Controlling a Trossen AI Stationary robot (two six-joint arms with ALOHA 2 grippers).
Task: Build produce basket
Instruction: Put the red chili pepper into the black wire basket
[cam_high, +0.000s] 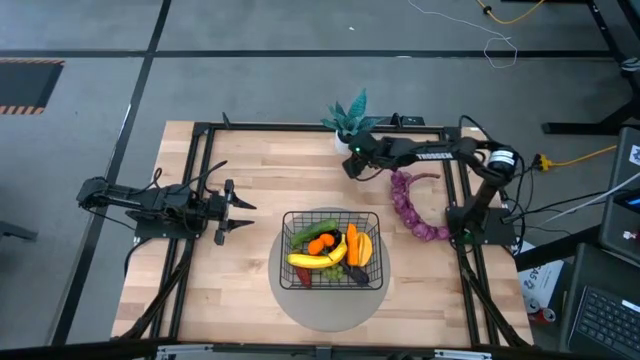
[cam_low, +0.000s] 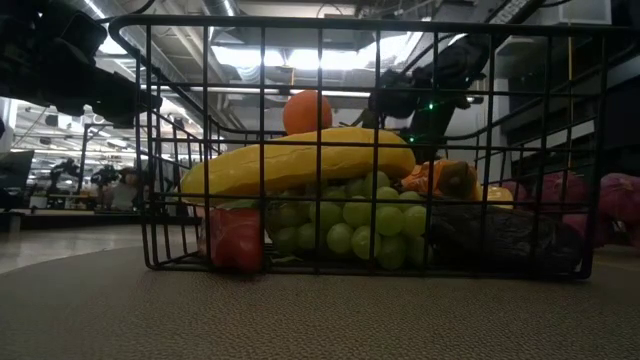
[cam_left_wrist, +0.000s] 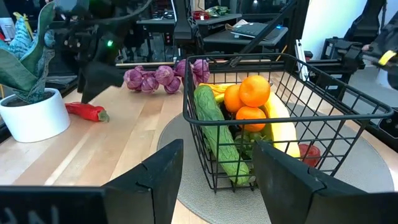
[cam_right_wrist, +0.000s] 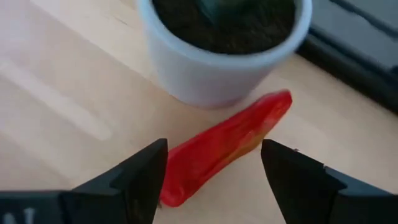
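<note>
The black wire basket (cam_high: 331, 249) stands on a round grey disc (cam_high: 300, 300) and holds a banana (cam_low: 300, 160), green grapes (cam_low: 345, 225), oranges (cam_left_wrist: 252, 90), a cucumber (cam_left_wrist: 214, 130) and other toy produce. A red pepper (cam_right_wrist: 224, 148) lies flat on the wood beside a plant's white pot (cam_right_wrist: 217, 56). My right gripper (cam_right_wrist: 214, 152) is open just above the pepper, one finger on each side of it, and shows by the plant in the high view (cam_high: 352, 166). My left gripper (cam_high: 240, 210) is open and empty left of the basket. A purple lumpy string (cam_high: 410, 205) lies on the table right of the basket.
The potted plant (cam_high: 347, 120) stands at the table's far edge, close to my right gripper. A black frame (cam_high: 200, 180) runs along the table's sides. Bare wood lies between my left gripper and the basket.
</note>
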